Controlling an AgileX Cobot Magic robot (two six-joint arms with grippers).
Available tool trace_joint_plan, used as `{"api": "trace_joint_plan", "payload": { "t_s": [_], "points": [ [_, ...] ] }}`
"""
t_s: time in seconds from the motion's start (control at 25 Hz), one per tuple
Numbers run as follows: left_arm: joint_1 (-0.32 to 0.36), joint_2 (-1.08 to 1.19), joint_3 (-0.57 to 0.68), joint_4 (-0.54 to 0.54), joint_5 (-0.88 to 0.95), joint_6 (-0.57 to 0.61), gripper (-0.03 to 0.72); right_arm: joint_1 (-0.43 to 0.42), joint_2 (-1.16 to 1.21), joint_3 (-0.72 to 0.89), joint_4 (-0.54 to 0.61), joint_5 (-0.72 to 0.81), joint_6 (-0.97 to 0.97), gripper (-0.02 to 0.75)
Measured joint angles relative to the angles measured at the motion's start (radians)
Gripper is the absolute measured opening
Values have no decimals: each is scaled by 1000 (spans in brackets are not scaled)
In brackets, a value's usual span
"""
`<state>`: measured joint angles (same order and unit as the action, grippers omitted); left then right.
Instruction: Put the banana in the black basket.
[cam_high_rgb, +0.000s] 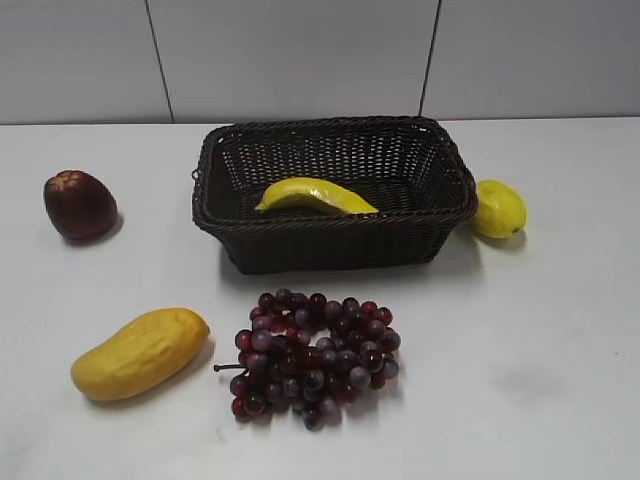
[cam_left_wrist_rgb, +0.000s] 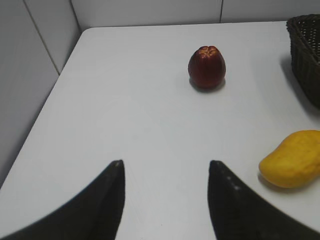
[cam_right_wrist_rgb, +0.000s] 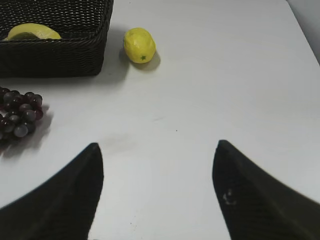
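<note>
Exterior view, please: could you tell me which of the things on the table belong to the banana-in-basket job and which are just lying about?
Job: banana, lying inside the basket.

Lying about: mango, grapes, lemon, dark red fruit.

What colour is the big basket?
The basket is dark brown-black woven wicker; the exterior view shows it best.

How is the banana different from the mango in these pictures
The banana is slender and curved with a pointed end; the mango is fat and blunt. The banana lies inside the black basket, while the mango rests on the bare table in front of it, to the left. The banana is a paler, greenish yellow; the mango is deeper orange-yellow. Neither is held by a hand.
</note>
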<state>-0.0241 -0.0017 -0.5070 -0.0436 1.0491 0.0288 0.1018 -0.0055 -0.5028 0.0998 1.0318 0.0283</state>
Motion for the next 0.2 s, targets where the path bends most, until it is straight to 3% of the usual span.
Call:
{"api": "trace_joint_plan", "payload": {
  "t_s": [0.2],
  "points": [
    [0, 0, 5, -2, 0, 0, 520, 0, 0, 0, 0, 0, 0, 519]
  ]
}}
